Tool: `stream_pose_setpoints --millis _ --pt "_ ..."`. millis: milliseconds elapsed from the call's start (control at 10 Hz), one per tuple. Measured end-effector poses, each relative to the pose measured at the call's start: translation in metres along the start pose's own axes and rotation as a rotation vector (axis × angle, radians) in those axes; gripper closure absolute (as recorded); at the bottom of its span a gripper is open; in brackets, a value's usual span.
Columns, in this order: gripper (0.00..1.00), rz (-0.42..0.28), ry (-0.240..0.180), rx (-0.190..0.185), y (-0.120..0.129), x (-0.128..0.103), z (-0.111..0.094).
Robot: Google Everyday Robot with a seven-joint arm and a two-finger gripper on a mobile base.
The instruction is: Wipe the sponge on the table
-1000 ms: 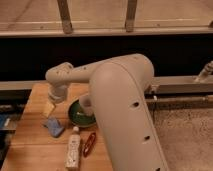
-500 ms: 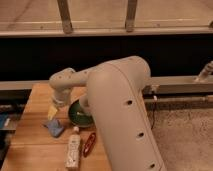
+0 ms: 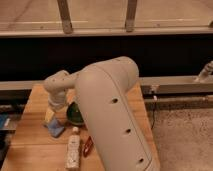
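The sponge (image 3: 55, 129), a small blue-grey pad, lies flat on the left part of the wooden table (image 3: 34, 102). My gripper (image 3: 49, 116), with its yellowish tip, hangs from the white arm just above the sponge's far left corner. Whether it touches the sponge I cannot tell. The thick white arm segment fills the middle of the view and hides the table's right half.
A green plate (image 3: 75, 115) sits right of the sponge, partly behind the arm. A white bottle (image 3: 73, 153) and a small red object (image 3: 88, 146) lie near the front edge. A dark wall and metal rail run behind the table, with speckled floor to the right.
The gripper has come down and slightly left, closing in on the sponge. The sponge, plate and bottle have not moved.
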Motion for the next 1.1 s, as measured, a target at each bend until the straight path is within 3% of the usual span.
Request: stream_pose_setpoints --millis 300,500,800,1100 --pt "0.20 -0.014 0.006 0.022 0.003 -0.003 -0.002" --pt "0.20 -0.021 -0.012 0.072 0.006 -0.005 -0.028" --pt "0.20 -0.022 -0.079 0.139 0.005 -0.004 -0.076" --pt "0.20 -0.022 -0.111 0.132 0.007 -0.003 -0.082"
